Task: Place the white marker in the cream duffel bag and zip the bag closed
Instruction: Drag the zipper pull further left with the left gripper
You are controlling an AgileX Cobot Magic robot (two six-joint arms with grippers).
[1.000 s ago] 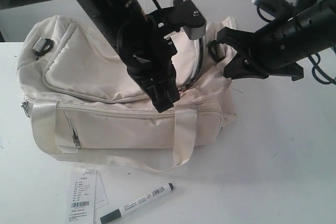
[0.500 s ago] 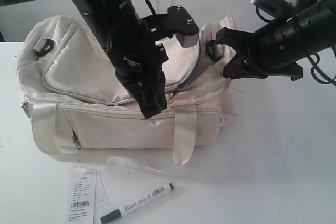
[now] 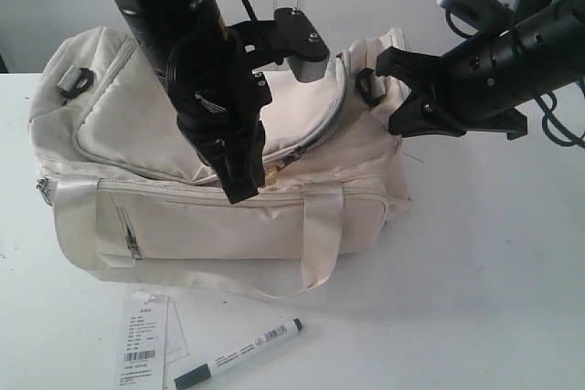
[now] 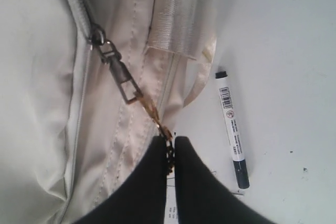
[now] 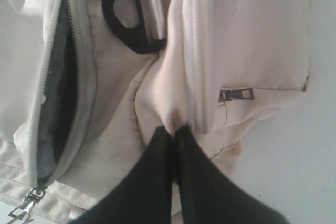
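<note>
Now the left end effector (image 4: 169, 141) is clenched on the gold end of the zip pull (image 4: 119, 77). Over the last second it has hauled that pull along the top of the bag (image 3: 219, 226), toward the bag's left end as the exterior view has it. The slider looks to have followed, so the main zip is parting. The right wrist view shows a dark slot (image 5: 55, 93) gaping near the bag's other end. The right end effector (image 5: 176, 129) has not shifted. It is clamped on a fold of fabric at the right end of the bag, near the black strap ring (image 5: 126, 24), and seems to brace the bag against the pull.

My reading is that the opening step is well under way and the packing has not begun. The marker (image 3: 239, 352) lies flat on the counter (image 3: 494, 271), in front of the bag and apart from it, with the paper tag (image 3: 144, 344) near its dark end.

As for room, the bag's handle loop (image 3: 320, 235) droops toward the marker without touching it. The counter to the right of the marker is bare, which should give an easy approach from that side. The marker lies close to the lower border of the exterior view, so I cannot tell how near the counter's own edge is.
</note>
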